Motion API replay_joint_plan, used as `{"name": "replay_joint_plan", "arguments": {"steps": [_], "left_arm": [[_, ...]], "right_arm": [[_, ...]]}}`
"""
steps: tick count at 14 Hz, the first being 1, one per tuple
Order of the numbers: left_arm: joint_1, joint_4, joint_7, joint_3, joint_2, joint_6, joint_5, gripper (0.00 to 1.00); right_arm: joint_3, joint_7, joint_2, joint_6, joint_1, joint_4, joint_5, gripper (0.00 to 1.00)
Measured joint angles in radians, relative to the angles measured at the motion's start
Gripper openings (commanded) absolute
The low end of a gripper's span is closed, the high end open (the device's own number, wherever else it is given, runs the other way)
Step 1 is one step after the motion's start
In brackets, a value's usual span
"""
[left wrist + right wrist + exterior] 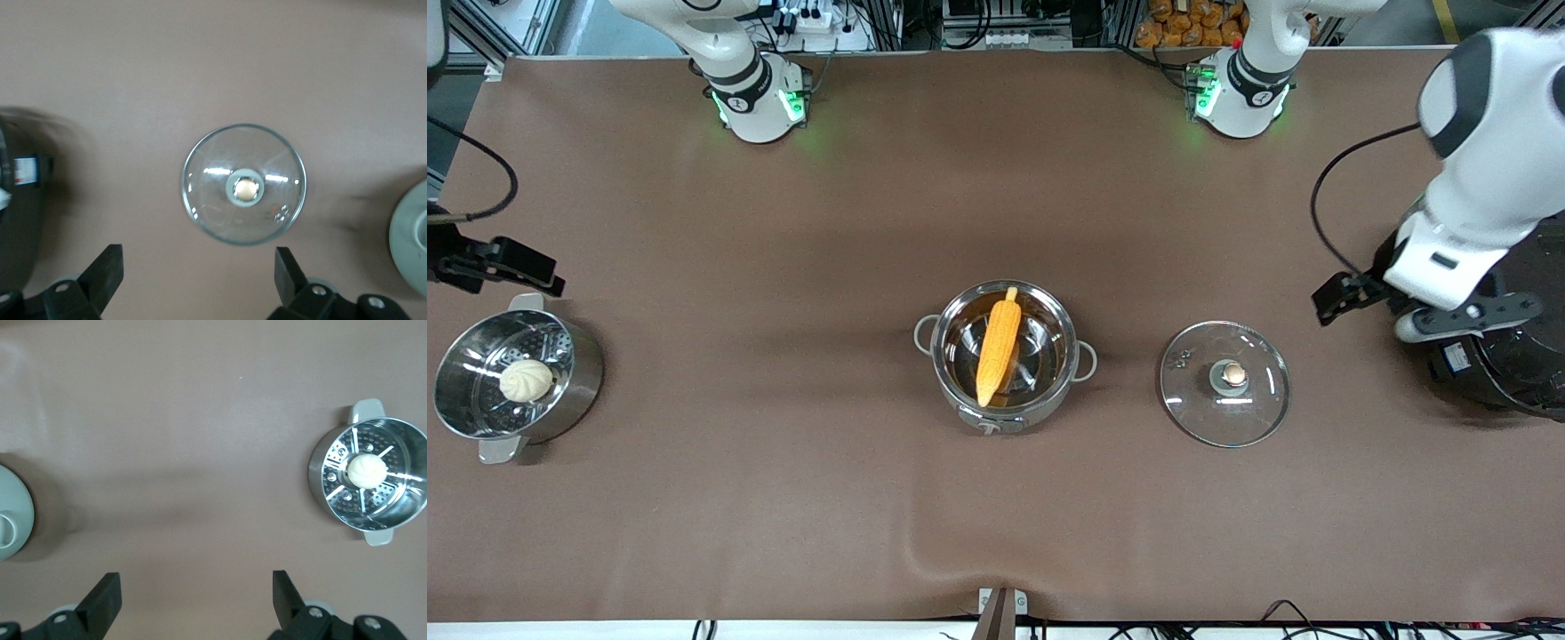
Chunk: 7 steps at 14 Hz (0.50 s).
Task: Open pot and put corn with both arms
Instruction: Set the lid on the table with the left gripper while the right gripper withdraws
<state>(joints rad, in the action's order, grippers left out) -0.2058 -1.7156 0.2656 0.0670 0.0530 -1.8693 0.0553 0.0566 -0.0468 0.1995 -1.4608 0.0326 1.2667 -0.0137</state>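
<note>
Bare brown table (996, 196) lies wide open at the pot's (1003, 356) twelve and six o'clock. Corn (998, 351) lies in its mouth. At three o'clock, the glass lid (1224, 382) lies flat, black cooker (1507, 356) past it. At nine, room until the steamer (511, 378) near the edge.

High front camera; wrist cameras seemingly downward.

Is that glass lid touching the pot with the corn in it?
Apart. The front view shows bare table between the lid and the pot.
</note>
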Motion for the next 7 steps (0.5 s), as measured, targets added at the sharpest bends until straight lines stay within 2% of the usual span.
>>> {"name": "replay_joint_plan", "arguments": {"steps": [3,7], "left_arm": [[0.097,0.101,-0.073,-0.095,-0.024,0.157,0.000,1.00],[0.130,0.213,-0.124,-0.170,-0.049,0.360,-0.018,1.00]], "right_arm": [[0.001,0.004,-0.049,-0.009,-0.035,0.058,0.001,1.00],[0.001,0.008,-0.125,-0.088,-0.050,0.190,0.002,1.00]]}}
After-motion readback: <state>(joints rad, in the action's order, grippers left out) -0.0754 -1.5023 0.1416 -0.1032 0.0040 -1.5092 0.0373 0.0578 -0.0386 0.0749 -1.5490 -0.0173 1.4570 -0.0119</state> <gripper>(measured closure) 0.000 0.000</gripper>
